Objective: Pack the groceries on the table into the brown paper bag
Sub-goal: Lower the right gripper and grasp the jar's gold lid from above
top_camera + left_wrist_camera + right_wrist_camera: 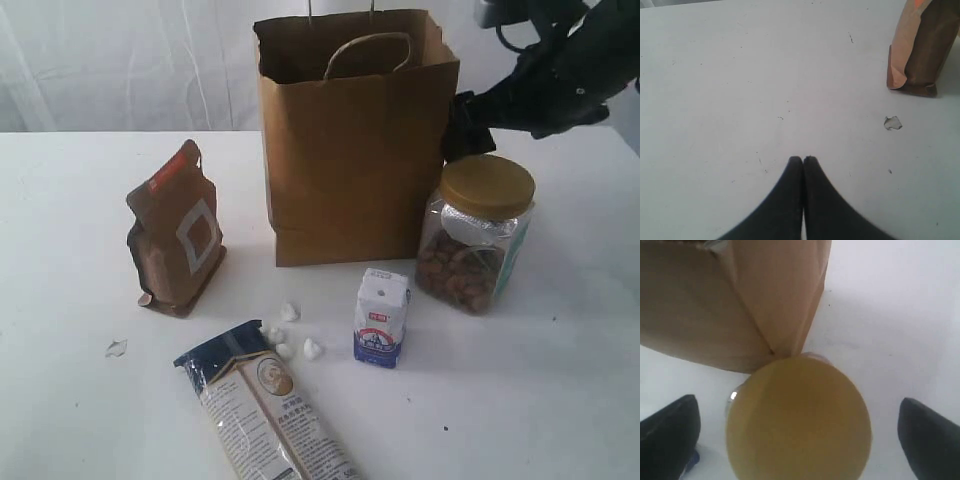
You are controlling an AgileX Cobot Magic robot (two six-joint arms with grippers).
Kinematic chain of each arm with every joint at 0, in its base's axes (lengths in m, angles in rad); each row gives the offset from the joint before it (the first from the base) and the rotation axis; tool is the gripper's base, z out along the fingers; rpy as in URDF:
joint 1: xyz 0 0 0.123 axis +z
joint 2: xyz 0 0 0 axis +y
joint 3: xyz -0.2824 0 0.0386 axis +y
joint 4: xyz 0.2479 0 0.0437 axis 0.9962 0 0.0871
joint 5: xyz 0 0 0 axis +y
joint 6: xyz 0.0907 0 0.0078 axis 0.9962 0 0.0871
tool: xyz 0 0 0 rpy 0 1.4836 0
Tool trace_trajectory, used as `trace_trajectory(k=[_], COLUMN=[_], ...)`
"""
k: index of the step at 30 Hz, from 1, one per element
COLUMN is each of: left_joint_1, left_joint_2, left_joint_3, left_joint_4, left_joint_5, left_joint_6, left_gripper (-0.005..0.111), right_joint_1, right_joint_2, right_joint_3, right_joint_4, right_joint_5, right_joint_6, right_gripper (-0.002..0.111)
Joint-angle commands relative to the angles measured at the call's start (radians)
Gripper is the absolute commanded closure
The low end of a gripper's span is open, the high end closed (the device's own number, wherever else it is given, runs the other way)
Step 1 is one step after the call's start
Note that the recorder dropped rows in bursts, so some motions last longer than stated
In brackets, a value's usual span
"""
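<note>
The brown paper bag [350, 140] stands upright and open at the middle back of the table [560, 380]. To its right stands the tan-lidded clear jar [477, 235]. My right gripper [800, 440] hangs open above the jar's lid [797, 420], one finger [670, 435] on each side and well clear of it. A brown red-labelled pouch [175, 235] stands left of the bag. In front lie a white-blue carton [381, 317], small white lumps [290, 335] and a long noodle packet [265, 410]. My left gripper [803, 160] is shut and empty over bare table, well away from the pouch [920, 50].
A small pale scrap [116, 348] lies on the table left of the noodle packet; it also shows as the scrap [892, 122] in the left wrist view. The black right arm [545, 80] reaches in from the top right beside the bag's side [715, 300].
</note>
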Motion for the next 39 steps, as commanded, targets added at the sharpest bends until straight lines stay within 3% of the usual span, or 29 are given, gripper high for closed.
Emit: trace_trajectory(k=[1,21,25,32,39], left_joint_1=[-0.006,-0.006,-0.006,-0.006,-0.006], left_joint_2=[-0.003,-0.003,-0.003,-0.003,-0.003], left_joint_3=[0.003,0.003,0.003,0.003,0.003], left_joint_4=[0.0,0.0,0.0,0.0,0.0], left_joint_5=[0.0,0.0,0.0,0.0,0.0], left_joint_6=[-0.009,-0.009,-0.009,-0.009,-0.009], left_gripper=[0.107,0.107,0.107,0.107,0.107], right_joint_1=[0.0,0.009,0.009,0.009,0.009], right_joint_2=[0.051,0.126,0.126,0.112,0.053], right_joint_3=[-0.01,-0.01,-0.01,-0.01,-0.01], right_joint_4=[0.004,0.045,0.036,0.005,-0.055], right_joint_5=[-0.002,0.025,0.067,0.171,0.309], right_joint_6=[-0.014,-0.048,-0.039,-0.01,-0.01], right_gripper=[0.003,0.005,0.019,0.058,0.071])
